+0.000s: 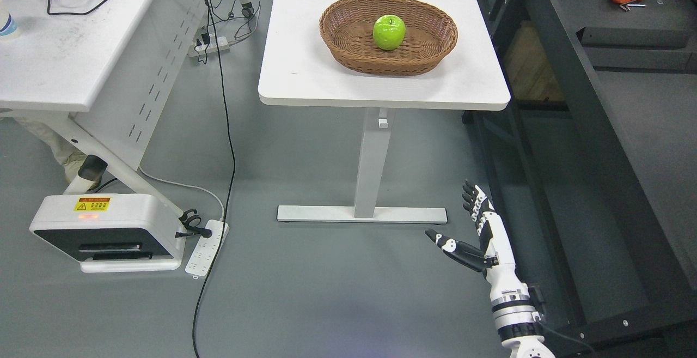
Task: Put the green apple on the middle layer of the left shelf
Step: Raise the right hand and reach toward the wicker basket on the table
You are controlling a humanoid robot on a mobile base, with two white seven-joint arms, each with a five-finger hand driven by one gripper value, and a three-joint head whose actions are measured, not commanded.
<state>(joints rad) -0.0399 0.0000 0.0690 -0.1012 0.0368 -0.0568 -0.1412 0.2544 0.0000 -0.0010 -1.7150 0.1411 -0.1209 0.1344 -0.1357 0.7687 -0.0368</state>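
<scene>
Green apple sits in the basket near the tabletop's front edge: smooth, firm, probably slippery; grasp around its middle. Right hand empty, fingers apart.

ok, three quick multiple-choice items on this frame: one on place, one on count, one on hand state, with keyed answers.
1. Where is the apple?
A. in the basket
B. on the floor
C. in the hand

2. How many apples are in the basket?
A. three
B. one
C. none

3. The right hand is:
A. gripping the apple
B. clenched in a fist
C. open, holding nothing

Answers:
1 A, the green apple sits inside the wicker basket on the white table.
2 B, it lies alone there.
3 C, the right hand hangs low over the floor, fingers spread.
</scene>
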